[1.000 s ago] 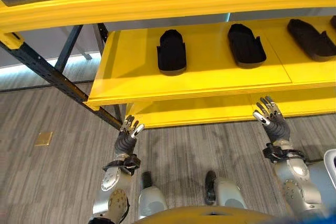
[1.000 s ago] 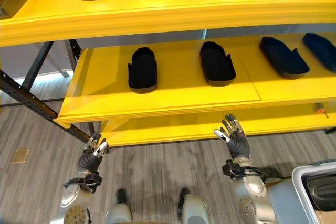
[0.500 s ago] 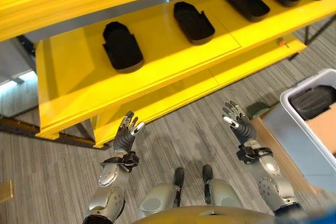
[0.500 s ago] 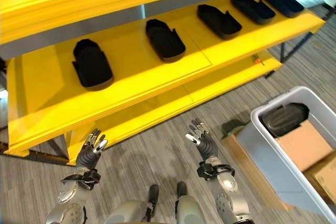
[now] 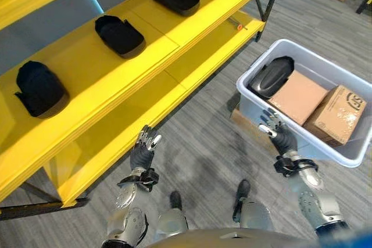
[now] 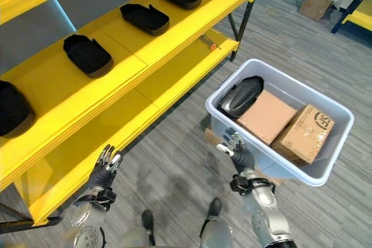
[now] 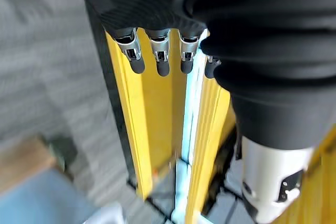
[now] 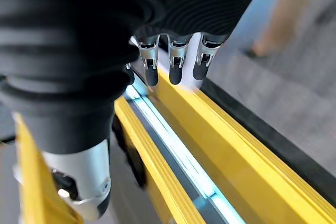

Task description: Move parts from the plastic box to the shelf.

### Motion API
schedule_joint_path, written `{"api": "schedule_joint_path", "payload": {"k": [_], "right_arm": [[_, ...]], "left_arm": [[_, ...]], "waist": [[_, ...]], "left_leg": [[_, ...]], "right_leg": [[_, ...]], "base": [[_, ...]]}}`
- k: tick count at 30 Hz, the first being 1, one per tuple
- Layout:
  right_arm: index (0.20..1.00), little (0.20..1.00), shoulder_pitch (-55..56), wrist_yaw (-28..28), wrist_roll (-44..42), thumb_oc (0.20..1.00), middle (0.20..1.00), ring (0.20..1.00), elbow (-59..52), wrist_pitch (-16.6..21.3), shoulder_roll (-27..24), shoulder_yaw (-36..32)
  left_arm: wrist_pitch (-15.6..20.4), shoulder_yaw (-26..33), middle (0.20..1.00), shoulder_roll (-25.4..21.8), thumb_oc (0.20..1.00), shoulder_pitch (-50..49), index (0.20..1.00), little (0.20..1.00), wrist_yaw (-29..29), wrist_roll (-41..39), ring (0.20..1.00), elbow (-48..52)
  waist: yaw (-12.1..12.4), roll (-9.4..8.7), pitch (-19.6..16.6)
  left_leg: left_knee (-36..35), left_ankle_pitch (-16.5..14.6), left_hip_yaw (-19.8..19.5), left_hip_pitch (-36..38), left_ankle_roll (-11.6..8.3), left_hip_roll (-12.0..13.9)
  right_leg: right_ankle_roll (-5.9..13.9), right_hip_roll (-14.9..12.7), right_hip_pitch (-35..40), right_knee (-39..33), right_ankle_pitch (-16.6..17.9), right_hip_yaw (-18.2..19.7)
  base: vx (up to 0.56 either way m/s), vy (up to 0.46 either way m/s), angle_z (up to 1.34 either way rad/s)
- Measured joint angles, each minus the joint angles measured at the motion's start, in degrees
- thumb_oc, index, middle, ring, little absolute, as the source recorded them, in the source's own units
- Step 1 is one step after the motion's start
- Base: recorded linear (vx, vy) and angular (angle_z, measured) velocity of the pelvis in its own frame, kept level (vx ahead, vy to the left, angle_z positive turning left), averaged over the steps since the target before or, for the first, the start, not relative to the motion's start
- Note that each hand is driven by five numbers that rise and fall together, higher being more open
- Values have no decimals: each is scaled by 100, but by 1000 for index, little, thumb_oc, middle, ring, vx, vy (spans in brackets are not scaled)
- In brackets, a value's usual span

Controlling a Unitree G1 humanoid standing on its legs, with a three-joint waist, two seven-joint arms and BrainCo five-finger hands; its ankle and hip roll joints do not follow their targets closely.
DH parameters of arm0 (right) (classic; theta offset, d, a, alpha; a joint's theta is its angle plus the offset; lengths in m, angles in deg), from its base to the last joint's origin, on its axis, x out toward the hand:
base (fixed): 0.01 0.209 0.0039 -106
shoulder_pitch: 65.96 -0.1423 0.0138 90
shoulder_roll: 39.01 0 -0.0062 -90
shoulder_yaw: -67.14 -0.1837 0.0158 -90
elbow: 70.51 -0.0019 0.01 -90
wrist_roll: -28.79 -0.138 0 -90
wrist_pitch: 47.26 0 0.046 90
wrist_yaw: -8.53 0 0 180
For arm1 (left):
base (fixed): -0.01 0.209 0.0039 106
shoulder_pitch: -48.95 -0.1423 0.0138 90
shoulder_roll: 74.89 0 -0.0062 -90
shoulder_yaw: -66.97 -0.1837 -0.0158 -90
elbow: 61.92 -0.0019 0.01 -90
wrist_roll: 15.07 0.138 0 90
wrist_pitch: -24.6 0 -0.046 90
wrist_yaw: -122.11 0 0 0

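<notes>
1. Silver, dark-tipped fingers on the right hand [image 6: 239,150] are spread and relaxed, and they hold nothing; the hand hovers just beside the near wall of the plastic box [image 6: 273,166].
2. The left hand [image 5: 143,150] is also open and empty, raised over the grey floor [image 5: 203,143] near the lowest board of the yellow shelf [image 5: 174,39].
3. A second ago the head camera looked straight at the shelf; now the whole view has swung to the robot's right, so the box comes in sight.
4. In the box lies one black part [image 6: 240,96] beside two cardboard boxes [image 6: 288,123]; more black parts [image 6: 88,54] already sit in a row on the shelf.
5. I judge that the robot turns to fetch the next part.
</notes>
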Motion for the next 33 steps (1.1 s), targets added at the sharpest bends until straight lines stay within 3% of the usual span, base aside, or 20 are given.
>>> {"api": "schedule_joint_path", "payload": {"k": [1,3,4,5,7,8,10,11,12,13,14,15,18,19,20,22,25,27,29,33], "right_arm": [[1000,1000,-15,59,0,1000,1000,1000,6,3,2,-16],[1000,1000,1,73,0,1000,1000,1000,33,12,12,-22],[1000,1000,-21,79,-1,1000,1000,1000,203,16,62,-14],[1000,1000,77,98,-1,1000,1000,1000,266,67,77,-39],[1000,1000,219,123,-12,1000,1000,1000,252,86,84,-104],[1000,1000,243,157,-17,1000,1000,1000,249,92,120,-75],[1000,1000,165,171,-16,1000,1000,1000,289,101,196,40],[1000,1000,125,198,-16,1000,1000,1000,372,243,287,69],[1000,1000,24,215,-5,1000,1000,1000,417,271,188,80],[1000,1000,-25,215,3,1000,1000,1000,469,268,107,147],[1000,1000,22,207,18,1000,1000,1000,415,255,78,213],[1000,1000,44,231,18,1000,1000,1000,514,239,81,167],[1000,1000,-1,259,18,1000,1000,1000,649,184,126,227],[1000,1000,-5,259,16,1000,1000,1000,643,182,127,209],[1000,1000,29,248,7,1000,1000,1000,656,166,120,230],[1000,1000,-114,200,4,1000,1000,1000,576,131,352,329],[1000,1000,-412,199,-14,1000,1000,1000,547,112,461,626],[1000,1000,-267,194,-23,1000,1000,1000,498,107,625,681],[1000,1000,-310,214,-37,1000,1000,1000,546,108,772,612],[1000,1000,-466,272,-39,1000,1000,1000,547,96,729,292]], "left_arm": [[-1,-76,1000,-37,1000,174,1000,1000,5,0,1000,-36],[5,-56,1000,-50,1000,267,1000,1000,60,0,1000,-34],[-1,98,1000,-46,1000,214,1000,1000,115,-2,1000,-40],[7,215,1000,-37,1000,121,1000,1000,114,-1,1000,3],[-1,213,1000,-41,1000,89,1000,1000,107,3,1000,15],[-3,239,1000,-57,1000,99,1000,1000,110,3,1000,6],[-7,233,1000,-94,1000,124,1000,1000,111,2,1000,-80],[-6,176,1000,-114,1000,236,1000,1000,114,4,1000,-273],[-6,166,1000,-34,1000,373,1000,1000,118,17,1000,-387],[8,175,1000,27,1000,394,1000,1000,121,31,1000,-448],[8,217,1000,-17,1000,271,1000,1000,128,38,1000,-452],[-10,245,1000,146,1000,265,1000,1000,164,38,1000,-567],[7,133,1000,172,1000,243,1000,1000,183,44,1000,-413],[12,52,1000,153,1000,353,1000,1000,186,44,1000,-335],[27,-29,1000,110,1000,463,1000,1000,196,44,1000,-220],[73,-121,1000,-87,1000,989,1000,1000,229,46,1000,-242],[114,-95,1000,-297,1000,1489,1000,1000,241,46,1000,-322],[139,-141,1000,-469,1000,1484,1000,1000,241,49,1000,-256],[230,-40,1000,-617,1000,1408,1000,1000,352,50,1000,-281],[179,24,1000,-450,1000,780,1000,1000,487,53,1000,-310]], "waist": [[-71,10,-5],[-162,84,-27],[-171,-97,60],[-34,-362,85],[-40,-535,161],[22,-737,229],[134,-753,247],[166,-557,311],[164,-152,514],[206,72,569],[323,-112,309],[138,20,253],[254,10,206],[248,48,184],[237,141,169],[239,-162,202],[219,-301,360],[248,-526,334],[355,-824,364],[367,-733,406]], "left_leg": [[-14,373,-99,-42,179,18],[39,1120,-308,-96,-145,174],[1129,1296,-494,-479,-292,273],[3769,1776,-1235,-1732,-330,101],[4918,998,-1488,-2515,-244,-497],[3899,436,-1282,-2602,-178,-775],[1558,433,-1095,-2536,-56,-785],[-222,807,-1082,-2470,155,-682],[-639,909,-1335,-2447,306,-464],[-698,984,-1606,-2466,407,-396],[-487,883,-1408,-2498,260,-512],[-87,890,-1353,-2558,232,-448],[-245,1046,-1186,-1826,197,-906],[-558,1301,-880,-1610,592,-1135],[-715,1896,-692,-1327,1230,-1081],[-635,1682,-752,-1332,1106,-1226],[-92,1512,-593,-1516,1000,-1329],[424,674,-615,-1546,409,-1302],[1106,134,-618,-1986,174,-1305],[1762,-192,-670,-2390,235,-1179]], "right_leg": [[-104,18,-231,428,-359,117],[-352,296,-386,470,-582,299],[-666,521,-255,335,-565,574],[-970,694,87,-100,-397,806],[-967,779,341,-316,-399,1005],[-880,833,520,-504,-353,1116],[-731,1138,897,-772,-315,1150],[109,1424,1041,-584,-436,1241],[511,1714,823,265,-415,1410],[244,1736,537,1003,-860,1555],[-133,1299,506,871,-1511,1742],[-765,1444,715,700,-1457,1860],[-348,1246,1341,-75,-1208,2515],[-216,1167,1406,-100,-1179,2482],[277,1242,1360,241,-1296,2464],[393,409,805,976,-1862,2314],[799,-849,959,-1358,-654,2366],[768,-887,1060,-1340,310,2320],[876,-954,930,-1144,-83,2166],[848,-816,868,-1155,-105,2160]], "base": [[238,-315,-43],[211,-346,-69],[220,-360,-133],[200,-215,-125],[241,4,-73],[257,151,-57],[365,254,-76],[471,336,-84],[471,374,-96],[345,357,-117],[320,378,-108],[286,383,-109],[197,333,-104],[97,275,-62],[51,246,-18],[33,221,-39],[33,146,-37],[32,103,43],[36,67,26],[46,83,-2]]}}
